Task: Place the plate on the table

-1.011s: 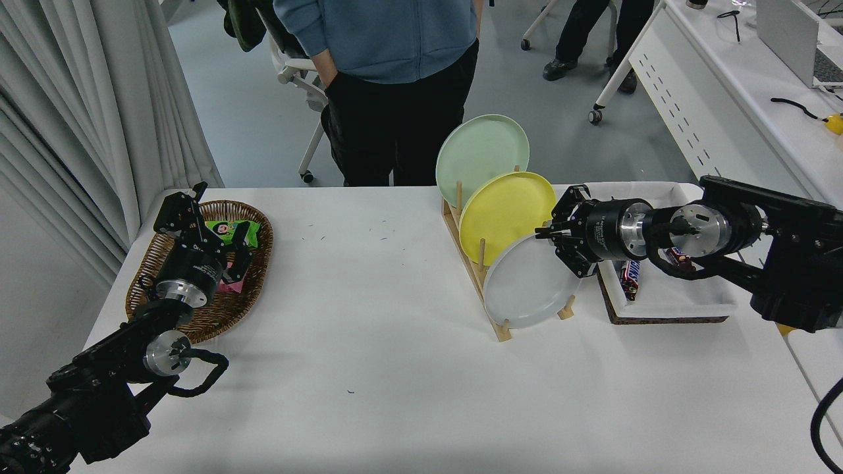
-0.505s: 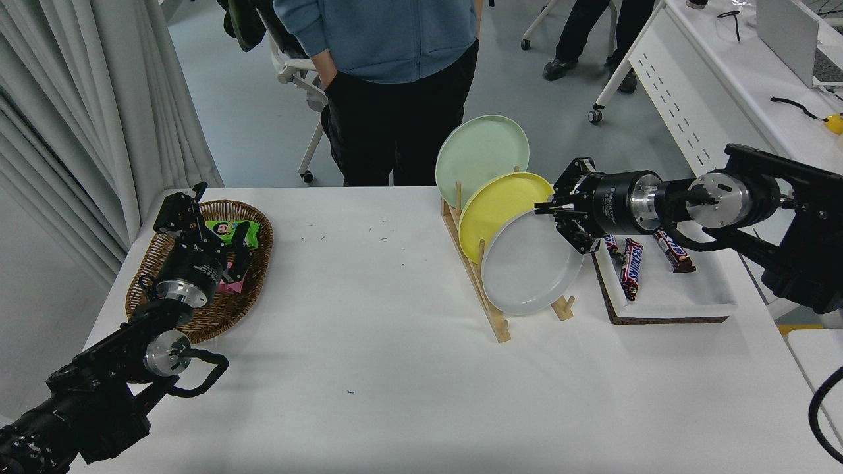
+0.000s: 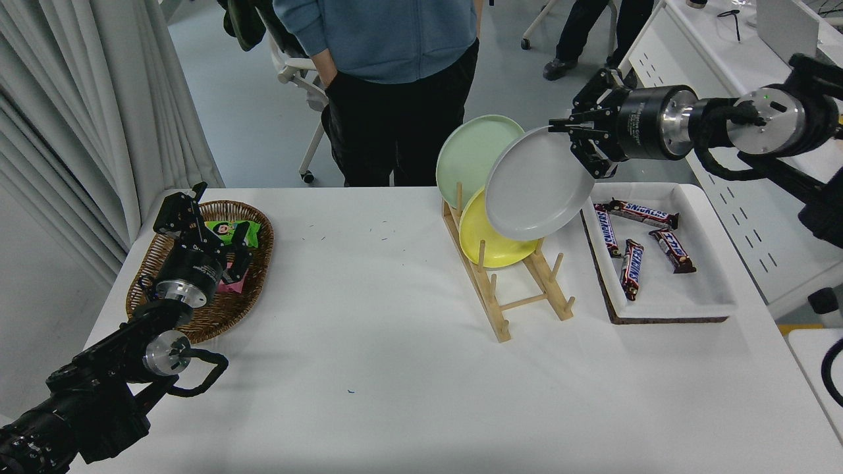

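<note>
Plate (image 3: 537, 187): pale grey, pinched by its upper rim in the closed right gripper (image 3: 568, 130), held tilted above the wooden rack (image 3: 520, 289), clear for placing on the table (image 3: 395, 368).

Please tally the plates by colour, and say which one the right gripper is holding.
Pale grey plate: 1, held in the air by the right gripper, clear of the wooden rack
Yellow plate: 1, in the rack
Pale green plate: 1, in the rack
Total: 3 plates
</note>
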You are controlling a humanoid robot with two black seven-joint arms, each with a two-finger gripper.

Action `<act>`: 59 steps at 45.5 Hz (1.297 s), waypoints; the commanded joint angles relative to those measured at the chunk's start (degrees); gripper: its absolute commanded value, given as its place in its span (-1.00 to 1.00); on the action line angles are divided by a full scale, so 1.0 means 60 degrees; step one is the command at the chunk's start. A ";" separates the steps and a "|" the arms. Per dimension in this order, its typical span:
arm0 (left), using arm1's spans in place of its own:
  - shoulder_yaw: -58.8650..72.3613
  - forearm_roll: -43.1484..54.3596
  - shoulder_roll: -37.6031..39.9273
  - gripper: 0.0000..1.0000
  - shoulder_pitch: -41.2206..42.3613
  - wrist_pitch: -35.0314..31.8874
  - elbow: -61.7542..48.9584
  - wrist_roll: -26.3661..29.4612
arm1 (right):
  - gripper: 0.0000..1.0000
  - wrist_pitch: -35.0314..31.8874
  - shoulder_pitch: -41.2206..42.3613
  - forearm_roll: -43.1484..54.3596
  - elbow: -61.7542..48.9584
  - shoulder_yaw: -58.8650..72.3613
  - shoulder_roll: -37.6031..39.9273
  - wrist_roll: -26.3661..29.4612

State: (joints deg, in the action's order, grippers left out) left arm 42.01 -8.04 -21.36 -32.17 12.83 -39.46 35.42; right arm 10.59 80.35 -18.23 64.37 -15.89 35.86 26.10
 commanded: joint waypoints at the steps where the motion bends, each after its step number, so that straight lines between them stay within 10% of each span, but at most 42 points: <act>1: 0.0000 0.0007 0.0001 1.00 0.0000 0.0000 0.0000 0.0000 | -1.00 0.2042 0.0201 -0.0199 0.0828 -0.0355 -0.0160 0.0001; 59: 0.0000 0.0007 0.0001 1.00 0.0000 0.0000 0.0000 0.0000 | -1.00 0.2468 -0.4265 -0.3583 0.0991 -0.2260 -0.2065 -0.0058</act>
State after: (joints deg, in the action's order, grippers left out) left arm 42.01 -8.04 -21.35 -32.17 12.83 -39.46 35.42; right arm 25.72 60.20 -38.41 71.56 -30.22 24.25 26.07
